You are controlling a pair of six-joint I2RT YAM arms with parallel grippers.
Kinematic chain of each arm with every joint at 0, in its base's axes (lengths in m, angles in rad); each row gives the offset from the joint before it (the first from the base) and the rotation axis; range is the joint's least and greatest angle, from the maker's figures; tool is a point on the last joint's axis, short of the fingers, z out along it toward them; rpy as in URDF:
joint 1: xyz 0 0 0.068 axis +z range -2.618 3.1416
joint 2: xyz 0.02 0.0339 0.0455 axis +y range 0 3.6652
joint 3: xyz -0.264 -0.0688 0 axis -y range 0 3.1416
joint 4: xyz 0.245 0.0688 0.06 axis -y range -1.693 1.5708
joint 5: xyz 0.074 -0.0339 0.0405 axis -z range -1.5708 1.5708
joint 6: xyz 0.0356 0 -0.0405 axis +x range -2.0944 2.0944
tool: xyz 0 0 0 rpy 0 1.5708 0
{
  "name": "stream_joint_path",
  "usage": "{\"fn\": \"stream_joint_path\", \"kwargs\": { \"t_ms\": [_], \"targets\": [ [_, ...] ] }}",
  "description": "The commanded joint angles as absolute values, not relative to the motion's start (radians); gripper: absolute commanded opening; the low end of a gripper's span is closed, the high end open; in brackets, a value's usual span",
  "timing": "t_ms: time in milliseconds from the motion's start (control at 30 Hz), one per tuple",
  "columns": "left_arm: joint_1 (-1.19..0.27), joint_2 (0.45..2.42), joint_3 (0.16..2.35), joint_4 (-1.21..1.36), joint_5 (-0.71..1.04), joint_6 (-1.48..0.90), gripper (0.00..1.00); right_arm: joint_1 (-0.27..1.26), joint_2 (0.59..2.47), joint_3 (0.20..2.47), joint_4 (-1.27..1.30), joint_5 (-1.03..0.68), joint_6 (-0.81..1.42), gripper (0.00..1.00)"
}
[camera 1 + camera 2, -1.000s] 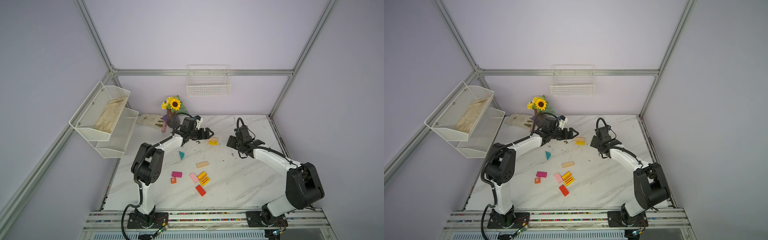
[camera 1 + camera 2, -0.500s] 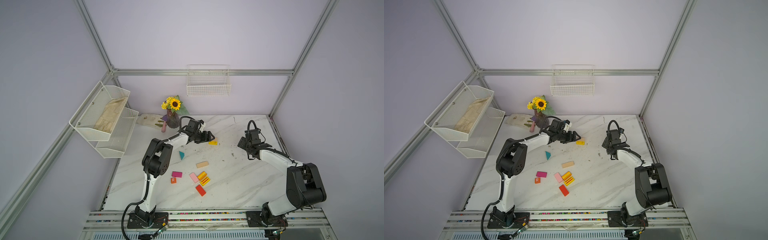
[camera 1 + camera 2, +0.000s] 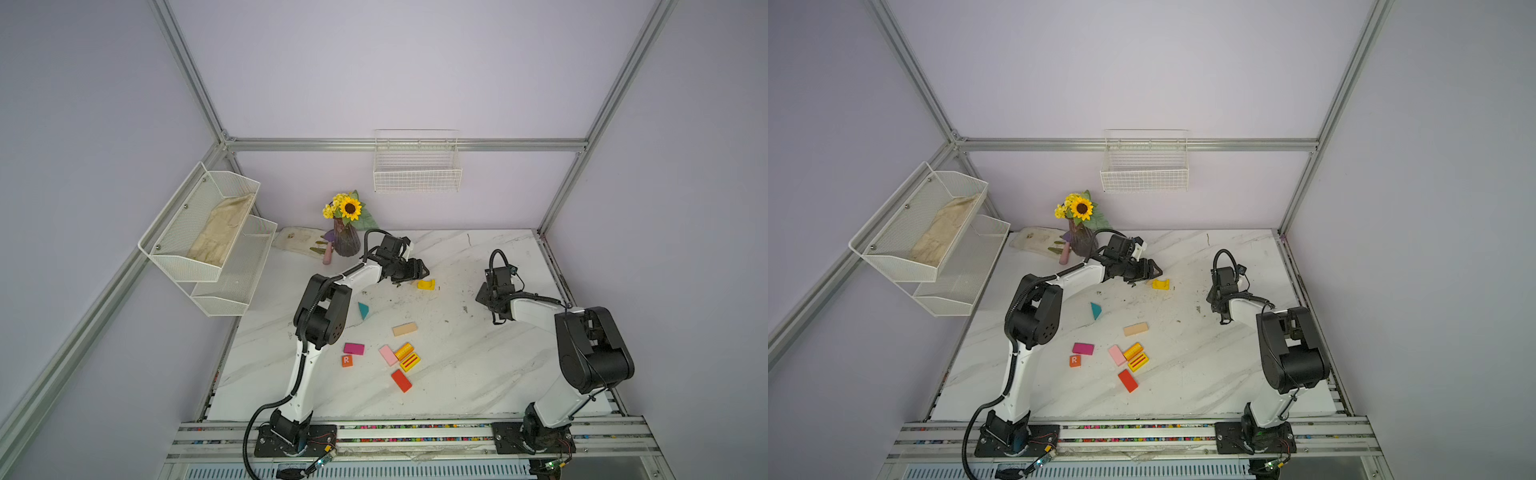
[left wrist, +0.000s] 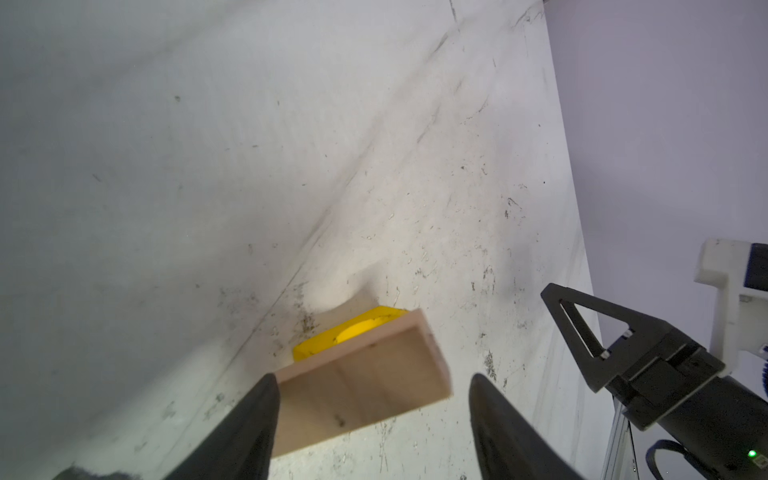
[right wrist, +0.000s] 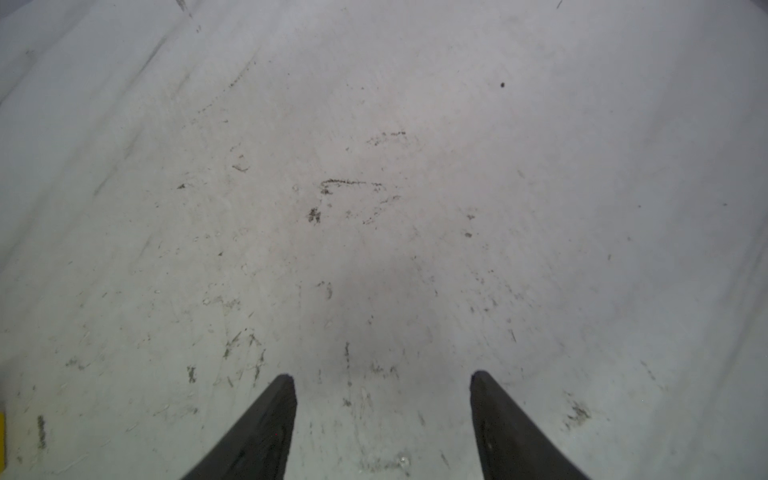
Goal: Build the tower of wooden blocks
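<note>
A yellow block (image 3: pixel 426 284) (image 3: pixel 1160 284) lies at the back middle of the marble table (image 3: pixel 457 374), a bare wood block between it and my left gripper (image 4: pixel 372 380). That gripper (image 3: pixel 419 271) is open, one finger at the wood block's edge and the other apart from it. My right gripper (image 5: pixel 381 376) (image 3: pixel 486 305) hangs open over bare table to the right. Nearer the front lie a teal triangle (image 3: pixel 363 310) and tan (image 3: pixel 404 329), magenta (image 3: pixel 354 348), orange R (image 3: pixel 347 360), pink (image 3: pixel 388 355), yellow (image 3: pixel 410 362) and red (image 3: pixel 401 380) blocks. No tower is in view.
A vase of sunflowers (image 3: pixel 347 232) stands at the back left, close behind my left wrist. White mesh shelves (image 3: pixel 208 232) hang on the left wall and a wire basket (image 3: pixel 417 166) on the back wall. My right gripper's fingers (image 4: pixel 582 324) show in the left wrist view.
My right gripper has drawn away to the right from the yellow block. My left arm has folded with its elbow raised, its gripper staying by the block. Both jaws have narrowed somewhat.
</note>
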State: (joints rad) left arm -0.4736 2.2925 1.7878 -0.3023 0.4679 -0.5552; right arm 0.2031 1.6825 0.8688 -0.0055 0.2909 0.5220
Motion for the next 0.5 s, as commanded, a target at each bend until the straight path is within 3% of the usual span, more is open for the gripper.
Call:
{"fn": "stream_joint_path", "kwargs": {
  "t_ms": [0,467],
  "targets": [
    [-0.479,2.287,1.898,-0.304,0.457,-0.532,0.73,0.2,1.69,0.885,0.018,0.296,0.52,0.69],
    [-0.479,2.174,1.814,-0.3,0.385,-0.492,0.83,0.201,1.683,0.893,0.015,0.26,0.499,0.7]
  ]
}}
